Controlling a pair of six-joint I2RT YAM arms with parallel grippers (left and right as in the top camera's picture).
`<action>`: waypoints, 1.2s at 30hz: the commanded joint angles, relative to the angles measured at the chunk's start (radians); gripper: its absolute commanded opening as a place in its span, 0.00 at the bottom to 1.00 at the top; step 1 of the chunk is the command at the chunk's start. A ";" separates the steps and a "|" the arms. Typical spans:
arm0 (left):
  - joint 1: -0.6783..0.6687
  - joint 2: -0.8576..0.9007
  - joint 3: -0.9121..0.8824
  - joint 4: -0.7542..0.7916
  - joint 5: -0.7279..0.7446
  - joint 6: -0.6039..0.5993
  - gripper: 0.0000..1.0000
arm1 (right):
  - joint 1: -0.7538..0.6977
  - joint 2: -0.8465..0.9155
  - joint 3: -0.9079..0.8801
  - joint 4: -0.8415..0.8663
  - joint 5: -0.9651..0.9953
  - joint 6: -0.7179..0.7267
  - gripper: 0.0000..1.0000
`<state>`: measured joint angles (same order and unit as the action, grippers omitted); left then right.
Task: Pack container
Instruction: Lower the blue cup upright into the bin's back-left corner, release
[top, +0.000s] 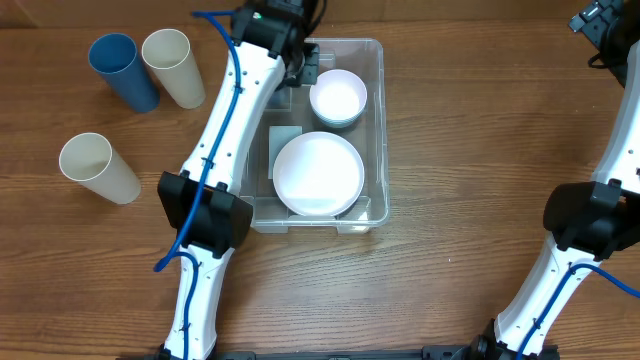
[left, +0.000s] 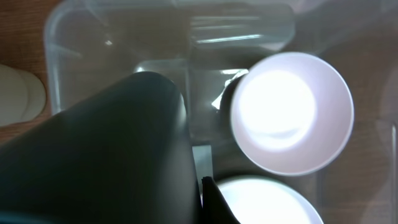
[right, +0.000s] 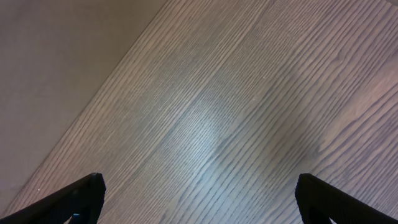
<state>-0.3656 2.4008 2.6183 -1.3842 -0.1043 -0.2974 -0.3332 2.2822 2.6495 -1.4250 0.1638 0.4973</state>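
The clear container (top: 378, 120) stands mid-table and holds a small white bowl (top: 338, 97) at its far end and a large white bowl (top: 318, 173) at its near end. My left gripper (top: 300, 65) is above the container's far left corner. In the left wrist view the left gripper (left: 202, 199) is shut on a dark cup (left: 118, 155), beside the small bowl (left: 289, 112) and above the large bowl (left: 267, 202); the container's wall (left: 74, 37) shows behind. My right gripper (top: 600, 25) is at the far right, open and empty over bare wood (right: 199, 199).
A blue cup (top: 122, 70) and a cream cup (top: 173, 66) lie at the far left. Another cream cup (top: 98, 167) lies nearer on the left. A cream cup (left: 18, 93) shows outside the container's wall in the left wrist view.
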 joint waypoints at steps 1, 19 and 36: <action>0.023 0.046 0.007 0.035 0.042 -0.021 0.04 | 0.001 -0.047 0.032 0.005 0.007 0.005 1.00; 0.025 0.068 0.007 0.117 0.026 -0.017 0.53 | 0.001 -0.047 0.032 0.005 0.007 0.005 1.00; 0.023 0.063 0.069 0.147 0.002 0.006 0.64 | 0.001 -0.047 0.032 0.005 0.007 0.005 1.00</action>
<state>-0.3443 2.4619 2.6255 -1.2339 -0.1013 -0.3111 -0.3332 2.2822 2.6495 -1.4246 0.1638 0.4973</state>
